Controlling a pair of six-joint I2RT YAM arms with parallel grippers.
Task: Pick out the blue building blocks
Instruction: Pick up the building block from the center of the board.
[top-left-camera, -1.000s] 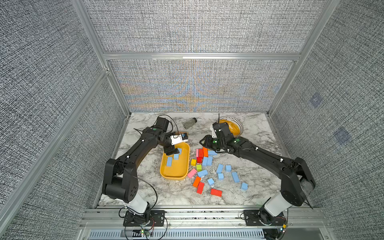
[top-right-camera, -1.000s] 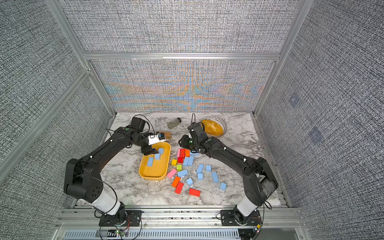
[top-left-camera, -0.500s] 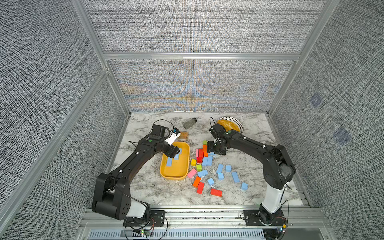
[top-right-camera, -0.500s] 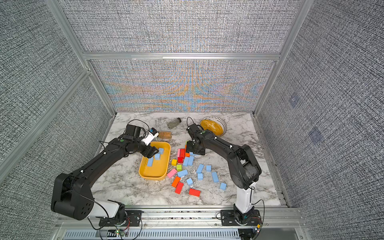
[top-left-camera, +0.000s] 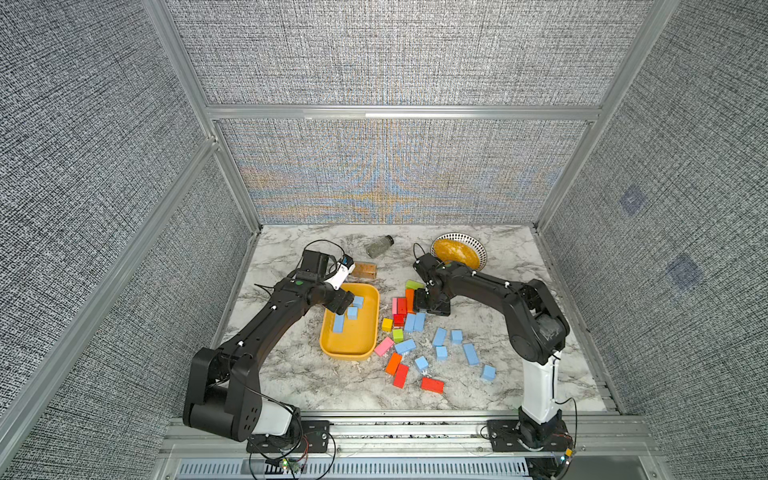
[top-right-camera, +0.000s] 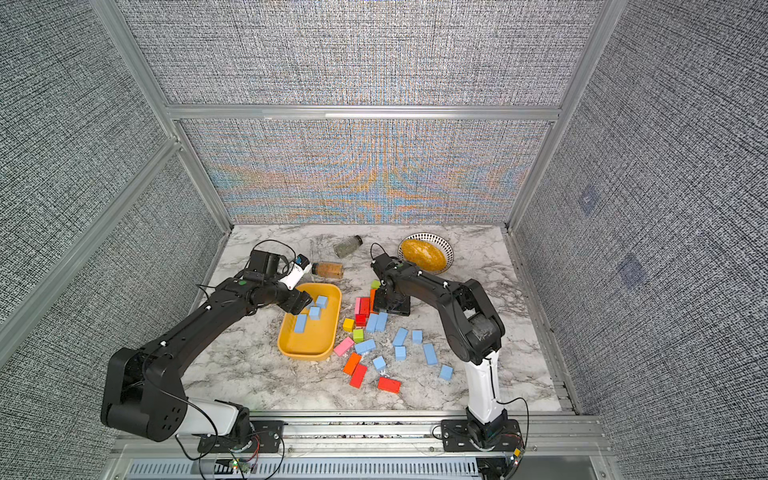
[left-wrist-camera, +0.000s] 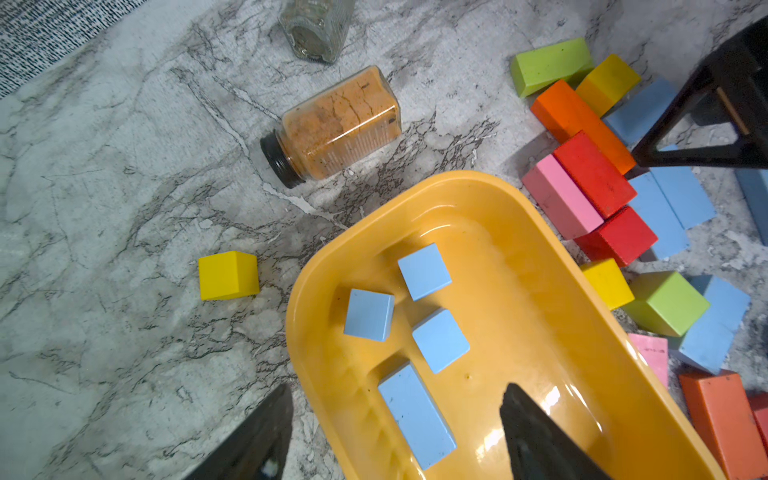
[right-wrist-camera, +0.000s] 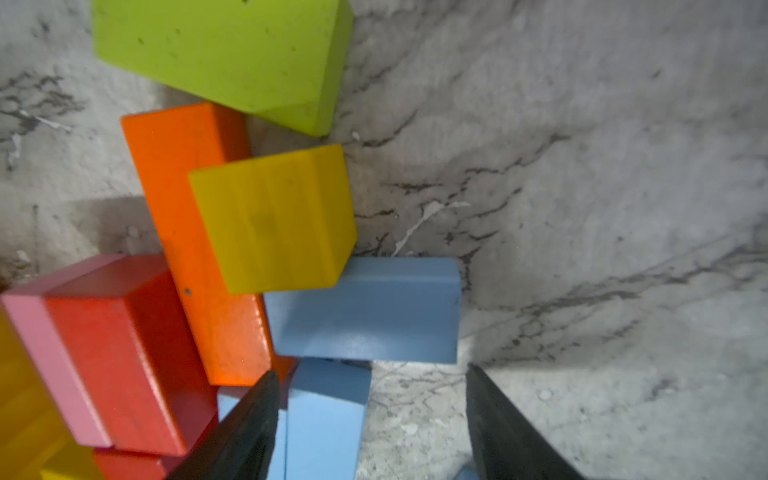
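Note:
Several blue building blocks lie in the yellow tray (top-left-camera: 351, 353): cubes (left-wrist-camera: 424, 271) and one brick (left-wrist-camera: 415, 415). My left gripper (left-wrist-camera: 397, 386) hangs open over the tray's far end (top-left-camera: 343, 305), holding nothing. More blue blocks lie scattered on the marble, such as a pair (top-left-camera: 414, 322) and a brick (top-left-camera: 470, 353). My right gripper (top-left-camera: 430, 305) stands open low at the far end of the mixed pile. In the right wrist view its jaws (right-wrist-camera: 371, 370) straddle bare marble and part of a blue brick (right-wrist-camera: 328, 415). Another blue brick (right-wrist-camera: 365, 309) lies just beyond.
Red, orange, pink, yellow and green blocks mix with the blue ones (top-left-camera: 401, 307). A yellow cube (right-wrist-camera: 274, 220) leans on the blue brick. A spice jar (top-left-camera: 365, 271) and a clear jar (top-left-camera: 379, 246) lie behind the tray. A patterned bowl (top-left-camera: 457, 251) stands at the back right.
The right arm has folded back towards its base, and its gripper has come down a long way, low at the pile. The left gripper stays over the tray's far end.

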